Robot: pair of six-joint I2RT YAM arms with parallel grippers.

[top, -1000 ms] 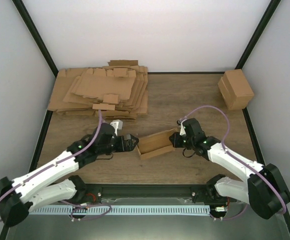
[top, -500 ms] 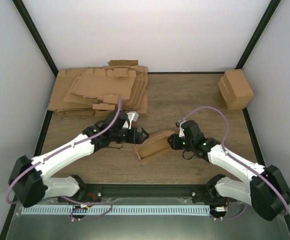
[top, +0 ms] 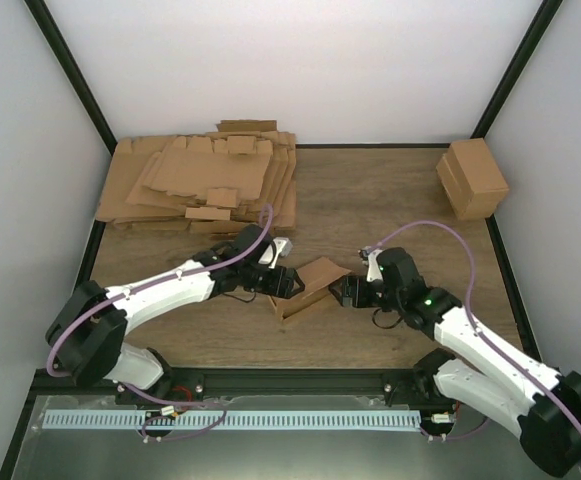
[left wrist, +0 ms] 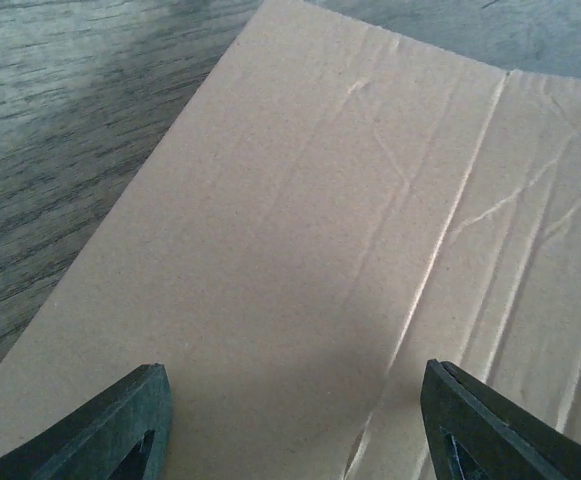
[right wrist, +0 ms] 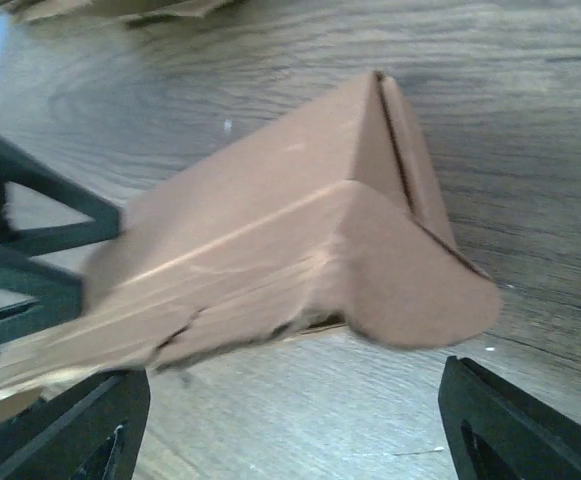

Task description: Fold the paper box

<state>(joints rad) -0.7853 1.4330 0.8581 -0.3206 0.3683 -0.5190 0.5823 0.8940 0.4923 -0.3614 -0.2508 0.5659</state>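
**A:** How do the two end effectors stand?

**B:** The left end effector (top: 292,284) is spread. In its wrist view the dark fingertips (left wrist: 130,420) sit in the two lower corners, with a creased brown panel filling the frame between them. The right end effector (top: 350,292) is spread too and pinches nothing.

**A:** And the paper box?

**B:** The paper box (top: 312,282) lies just below the centre of the top view, on the wooden surface (top: 400,210), between the two end effectors. The left one is at its left end; I cannot tell whether it touches. The right wrist view shows the box half-formed, with a rounded flap jutting out at the right.

**A:** Farther out?

**B:** A pile of flat cardboard sheets (top: 205,185) is at the upper left and a blocky brown carton (top: 473,178) at the upper right. Both are well apart from the box.
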